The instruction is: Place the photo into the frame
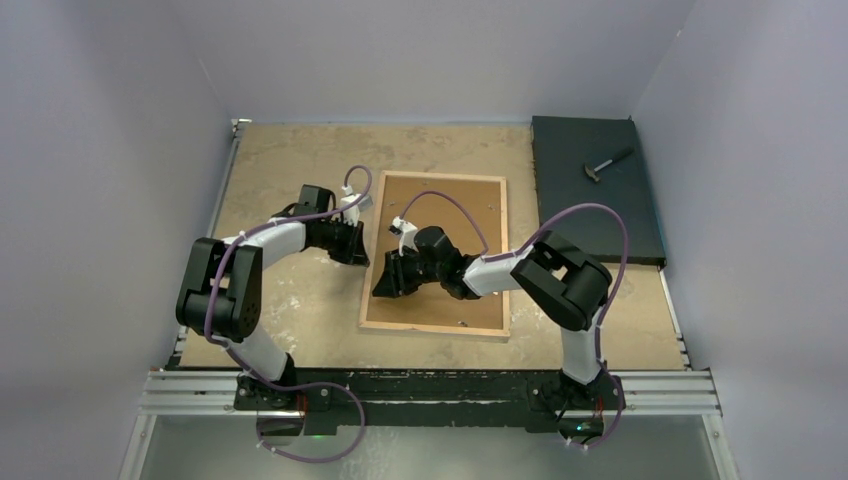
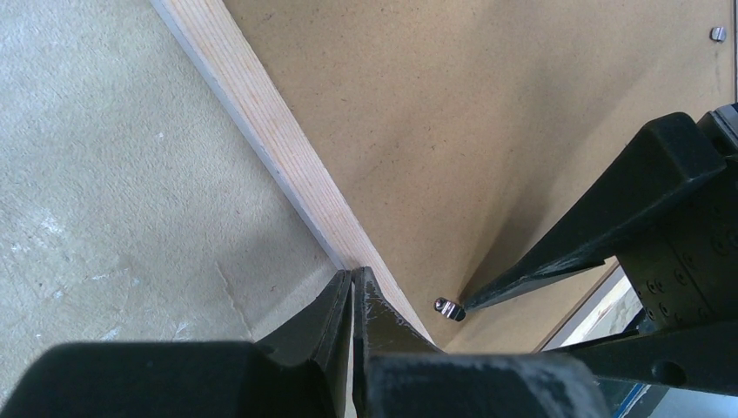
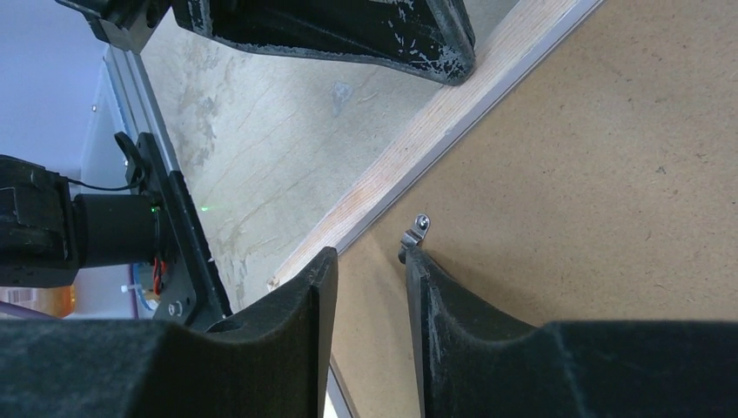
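Observation:
The frame (image 1: 432, 327) lies face down mid-table, its light wood edge showing in the left wrist view (image 2: 261, 113) and the right wrist view (image 3: 435, 122). The brown backing board (image 1: 462, 215) fills it. The photo is hidden. My left gripper (image 1: 358, 256) is shut and empty, its tips (image 2: 352, 274) on the frame's left wood edge. My right gripper (image 1: 386, 285) is slightly open (image 3: 370, 257) over the board near that same edge. Its right finger (image 3: 452, 305) touches a small metal tab (image 3: 418, 228), which also shows in the left wrist view (image 2: 446, 307).
A black slab (image 1: 595, 200) lies at the back right with a small hammer (image 1: 607, 163) on it. Another metal tab (image 2: 717, 33) sits farther along the board. The metal rail (image 1: 430, 390) runs along the table's near edge.

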Robot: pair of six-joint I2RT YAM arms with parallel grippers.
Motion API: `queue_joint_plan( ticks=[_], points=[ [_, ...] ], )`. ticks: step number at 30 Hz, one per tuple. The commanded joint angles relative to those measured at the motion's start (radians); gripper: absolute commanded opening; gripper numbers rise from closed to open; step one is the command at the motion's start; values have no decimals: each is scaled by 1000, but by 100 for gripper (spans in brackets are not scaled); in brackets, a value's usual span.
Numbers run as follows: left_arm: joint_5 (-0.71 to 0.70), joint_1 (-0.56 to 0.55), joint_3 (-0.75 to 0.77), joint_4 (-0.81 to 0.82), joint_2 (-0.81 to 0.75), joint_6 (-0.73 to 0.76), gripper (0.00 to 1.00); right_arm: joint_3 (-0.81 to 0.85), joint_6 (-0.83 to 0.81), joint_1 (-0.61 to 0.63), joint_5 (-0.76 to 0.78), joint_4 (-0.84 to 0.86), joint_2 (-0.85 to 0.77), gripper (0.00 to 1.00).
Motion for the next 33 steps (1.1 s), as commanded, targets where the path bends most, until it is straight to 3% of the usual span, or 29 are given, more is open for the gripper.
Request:
queue_joint_plan(
  ticks=[1, 17, 33],
  points=[
    [-66, -14, -22, -4, -1, 30, 0, 6, 7, 5, -7, 21, 20, 37],
    [-66, -20, -21, -4, 2, 34, 0, 26, 51, 7, 10, 59, 54, 34],
    [-69, -20, -16, -10, 3, 46, 0, -28, 143, 41, 141, 145, 53, 31]
  ],
)
